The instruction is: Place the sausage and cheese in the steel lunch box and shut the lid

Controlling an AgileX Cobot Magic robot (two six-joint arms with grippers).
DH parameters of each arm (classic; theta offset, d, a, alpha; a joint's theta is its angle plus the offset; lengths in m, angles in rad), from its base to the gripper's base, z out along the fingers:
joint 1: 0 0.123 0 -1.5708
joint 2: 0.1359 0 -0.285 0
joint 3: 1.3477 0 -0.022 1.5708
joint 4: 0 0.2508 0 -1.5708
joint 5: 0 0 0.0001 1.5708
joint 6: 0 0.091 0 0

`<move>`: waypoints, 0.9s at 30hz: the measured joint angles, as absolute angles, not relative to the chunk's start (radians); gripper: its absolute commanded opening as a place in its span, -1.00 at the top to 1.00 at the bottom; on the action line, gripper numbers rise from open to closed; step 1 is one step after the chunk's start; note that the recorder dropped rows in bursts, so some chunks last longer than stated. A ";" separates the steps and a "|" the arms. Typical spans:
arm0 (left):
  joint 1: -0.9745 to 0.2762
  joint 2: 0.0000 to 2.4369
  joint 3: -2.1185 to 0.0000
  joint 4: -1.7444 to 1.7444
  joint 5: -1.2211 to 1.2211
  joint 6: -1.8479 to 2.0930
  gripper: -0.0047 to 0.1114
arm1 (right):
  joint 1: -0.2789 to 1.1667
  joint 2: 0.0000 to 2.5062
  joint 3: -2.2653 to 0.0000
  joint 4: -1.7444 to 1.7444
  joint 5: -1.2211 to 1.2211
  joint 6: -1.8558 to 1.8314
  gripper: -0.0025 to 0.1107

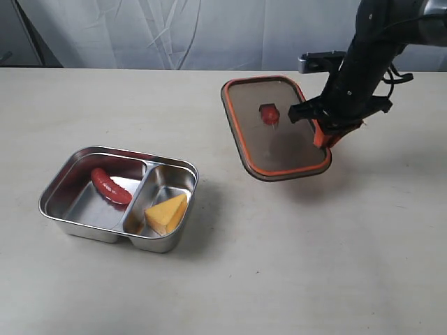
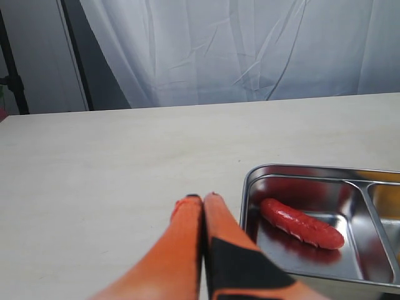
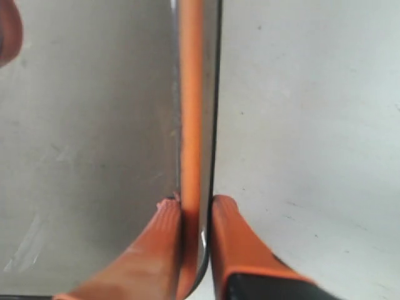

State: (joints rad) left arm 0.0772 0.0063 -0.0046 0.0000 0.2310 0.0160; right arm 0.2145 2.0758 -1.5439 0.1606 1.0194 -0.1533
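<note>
Since sausage (image 1: 110,186) and cheese (image 1: 167,213) lie in the steel lunch box (image 1: 52,199), only closing remains. The right tool (image 1: 323,132) pinches the lid (image 1: 279,150) by its rim; the left tool (image 2: 203,200) is clenched, empty. Next the lid should travel toward 8 o'clock, squared over the box.

What your views cut off or blur

In the left wrist view the box (image 2: 300,167) runs off the right and bottom edges, so you get only a sliver of its second compartment. In the right wrist view the lid (image 3: 94,125) overflows the frame, with its valve (image 3: 6,31) a blurred red corner. The right arm (image 1: 391,28) exits the exterior view's top.
</note>
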 measured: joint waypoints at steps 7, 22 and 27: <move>0.077 0.006 -0.005 0.206 0.219 0.034 0.92 | 0.215 1.974 -1.539 0.163 1.017 -0.157 0.97; 0.077 0.006 -0.004 -0.472 -0.147 -0.185 0.92 | 0.215 1.775 -1.271 0.241 0.831 -0.210 0.97; 0.077 0.006 -0.004 -0.687 -0.105 -0.301 0.92 | 0.215 1.741 -1.210 0.305 0.824 -0.272 0.97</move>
